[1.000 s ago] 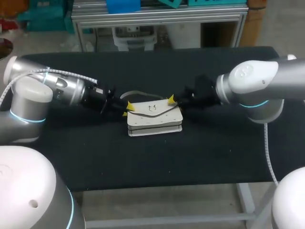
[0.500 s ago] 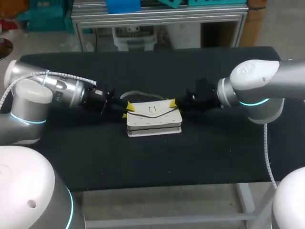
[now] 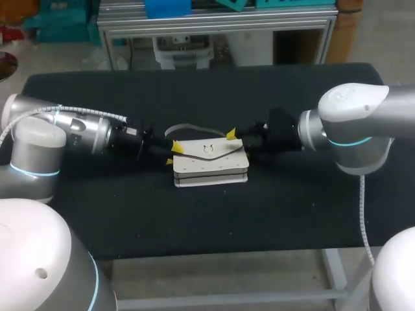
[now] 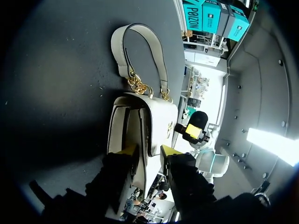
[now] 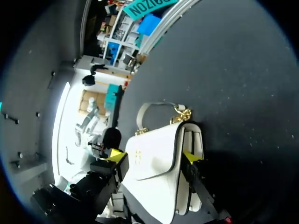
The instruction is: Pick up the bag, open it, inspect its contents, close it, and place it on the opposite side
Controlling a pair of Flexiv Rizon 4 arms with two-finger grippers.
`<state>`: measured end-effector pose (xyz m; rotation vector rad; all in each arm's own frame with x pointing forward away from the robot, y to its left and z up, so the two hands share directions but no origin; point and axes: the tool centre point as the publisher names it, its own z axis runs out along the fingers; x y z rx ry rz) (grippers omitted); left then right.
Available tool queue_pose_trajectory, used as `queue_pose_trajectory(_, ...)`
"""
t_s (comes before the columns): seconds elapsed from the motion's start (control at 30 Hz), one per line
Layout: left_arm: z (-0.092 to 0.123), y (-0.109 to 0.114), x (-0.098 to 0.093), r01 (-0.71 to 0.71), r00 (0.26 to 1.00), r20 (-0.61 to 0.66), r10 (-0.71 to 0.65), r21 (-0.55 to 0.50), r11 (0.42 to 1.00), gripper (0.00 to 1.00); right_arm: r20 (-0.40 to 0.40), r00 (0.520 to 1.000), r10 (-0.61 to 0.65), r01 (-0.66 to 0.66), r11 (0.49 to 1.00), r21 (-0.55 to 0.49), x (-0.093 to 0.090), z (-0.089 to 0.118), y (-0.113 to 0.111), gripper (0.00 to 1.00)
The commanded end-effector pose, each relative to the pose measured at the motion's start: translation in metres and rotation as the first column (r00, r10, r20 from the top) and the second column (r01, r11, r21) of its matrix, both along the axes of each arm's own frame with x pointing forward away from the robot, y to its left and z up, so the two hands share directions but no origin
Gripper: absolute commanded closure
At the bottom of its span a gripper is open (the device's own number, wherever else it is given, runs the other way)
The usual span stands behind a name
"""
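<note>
Black cloth is covering the table (image 3: pixel 194 220), and the white bag (image 3: pixel 209 162) is lying flat near its middle, with the flap (image 3: pixel 207 148) facing up. Its long axis is running side to side, one short end toward each arm. The handle (image 3: pixel 188 124) is pointing toward the far edge and resting on the cloth (gold links (image 4: pixel 138 85) are joining it to the body). The left gripper (image 3: pixel 173 154) is sitting at the bag's left end. Its yellow tips are pinching that end from two sides, one against the flap's face and one on the side panel. The right gripper (image 3: pixel 237 144) is meeting the opposite end; whether it is clamping the bag or merely straddling it, I cannot tell
</note>
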<state>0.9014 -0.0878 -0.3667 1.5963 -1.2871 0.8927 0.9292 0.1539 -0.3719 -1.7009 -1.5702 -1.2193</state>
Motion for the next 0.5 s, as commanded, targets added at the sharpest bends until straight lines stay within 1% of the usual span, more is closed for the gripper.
queue_pose_trajectory(0.03, -0.008, -0.006, 0.004, 0.012, 1.000, -0.012, -0.012, -0.015, 1.000, 0.59, 0.004, 1.000, -0.001, 0.001, 1.000, 0.017, -0.002, -0.004, 0.002, 0.53)
queue_pose_trajectory(0.17, -0.018, -0.010, 0.010, 0.000, 0.999, -0.043, -0.001, -0.011, 1.000, 0.61, -0.022, 1.000, 0.015, -0.014, 1.000, 0.024, 0.001, -0.016, 0.009, 0.56)
queue_pose_trajectory(0.23, -0.022, -0.008, 0.013, -0.009, 0.998, -0.055, 0.009, -0.008, 1.000, 0.66, -0.035, 0.999, 0.019, -0.018, 1.000, 0.022, 0.001, -0.022, 0.011, 0.56)
queue_pose_trajectory(0.3, -0.024, -0.007, 0.014, -0.015, 0.998, -0.062, 0.015, -0.007, 1.000, 0.89, -0.051, 0.998, 0.023, -0.022, 1.000, 0.021, 0.002, -0.028, 0.012, 0.60)
queue_pose_trajectory(0.33, -0.025, -0.007, 0.014, -0.022, 0.998, -0.065, 0.022, -0.006, 1.000, 1.00, -0.058, 0.998, 0.024, -0.023, 1.000, 0.017, 0.002, -0.030, 0.013, 0.65)
queue_pose_trajectory(0.37, -0.025, -0.006, 0.015, -0.029, 0.998, -0.064, 0.029, -0.004, 1.000, 1.00, -0.063, 0.998, 0.027, -0.026, 1.000, 0.014, 0.002, -0.033, 0.013, 0.76)
queue_pose_trajectory(0.4, -0.026, -0.006, 0.015, -0.029, 0.997, -0.065, 0.029, -0.005, 1.000, 1.00, -0.066, 0.997, 0.032, -0.032, 0.999, 0.014, 0.002, -0.034, 0.013, 1.00)
queue_pose_trajectory(0.5, -0.022, -0.005, 0.014, -0.036, 0.998, -0.061, 0.035, -0.007, 0.999, 1.00, -0.059, 0.998, 0.033, -0.032, 0.999, 0.013, 0.002, -0.030, 0.013, 1.00)
